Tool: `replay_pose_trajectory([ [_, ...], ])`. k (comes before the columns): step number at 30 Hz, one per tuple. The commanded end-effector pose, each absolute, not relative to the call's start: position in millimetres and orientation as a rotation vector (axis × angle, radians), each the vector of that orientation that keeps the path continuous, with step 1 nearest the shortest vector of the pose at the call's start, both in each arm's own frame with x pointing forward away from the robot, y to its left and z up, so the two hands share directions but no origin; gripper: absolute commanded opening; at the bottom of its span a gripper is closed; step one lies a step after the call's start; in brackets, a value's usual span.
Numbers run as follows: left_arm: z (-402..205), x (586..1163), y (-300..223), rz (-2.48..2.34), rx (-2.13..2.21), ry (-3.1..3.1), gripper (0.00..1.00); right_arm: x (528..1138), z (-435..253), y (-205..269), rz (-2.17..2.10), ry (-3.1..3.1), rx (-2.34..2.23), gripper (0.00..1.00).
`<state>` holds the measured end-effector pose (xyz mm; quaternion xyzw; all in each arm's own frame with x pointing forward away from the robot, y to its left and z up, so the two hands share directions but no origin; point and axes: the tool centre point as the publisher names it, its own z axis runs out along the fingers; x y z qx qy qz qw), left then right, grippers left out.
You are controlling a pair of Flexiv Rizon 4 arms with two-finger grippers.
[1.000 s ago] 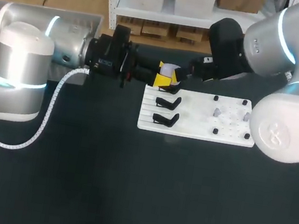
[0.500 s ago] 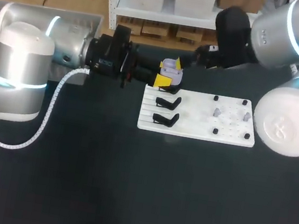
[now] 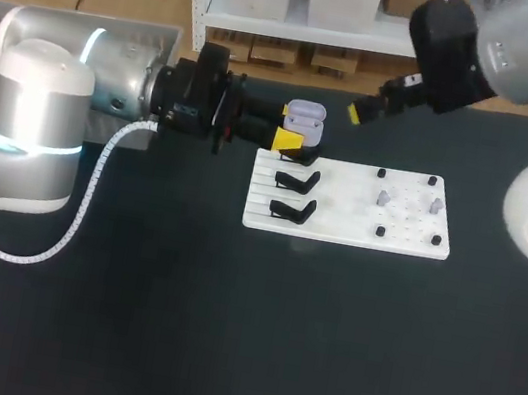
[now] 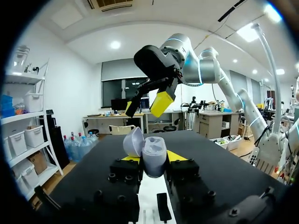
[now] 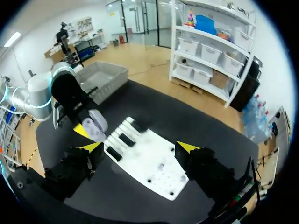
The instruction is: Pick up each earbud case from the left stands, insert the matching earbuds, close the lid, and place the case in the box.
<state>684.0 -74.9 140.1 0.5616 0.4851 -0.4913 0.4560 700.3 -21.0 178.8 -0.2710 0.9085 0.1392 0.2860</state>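
Two-fingered left end effector (image 3: 293, 128) clamped on open earbud case (image 3: 305, 115); right end effector (image 3: 360, 112) apart, now farther off.

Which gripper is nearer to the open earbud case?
Left. The left gripper is shut on the earbud case; the right gripper hangs open above and beyond it, apart.

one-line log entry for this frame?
left gripper: shut on earbud case, lid open | right gripper: open, empty, raised apart from case | earbuds: on white board

Left fingers (image 3: 289, 141) clamped, right fingers (image 5: 92, 146) wide apart.
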Motion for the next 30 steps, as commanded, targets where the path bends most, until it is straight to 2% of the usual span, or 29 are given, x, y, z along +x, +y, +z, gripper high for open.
replay_pose_trajectory([
  [1, 138.1, 686.7, -74.8, -1.221, 1.394, 1.186, 0.00, 688.9, 176.9, -41.3, 0.222, 2.456, -0.664, 1.00],
  [18, 138.1, 689.0, -76.4, -1.231, 1.403, 1.171, 0.00, 663.0, 105.9, -104.8, -0.068, 2.707, -0.713, 1.00],
  [30, 138.1, 689.0, -76.4, -1.231, 1.403, 1.171, 0.00, 672.8, 81.1, -123.6, -0.226, 2.789, -0.750, 1.00],
])
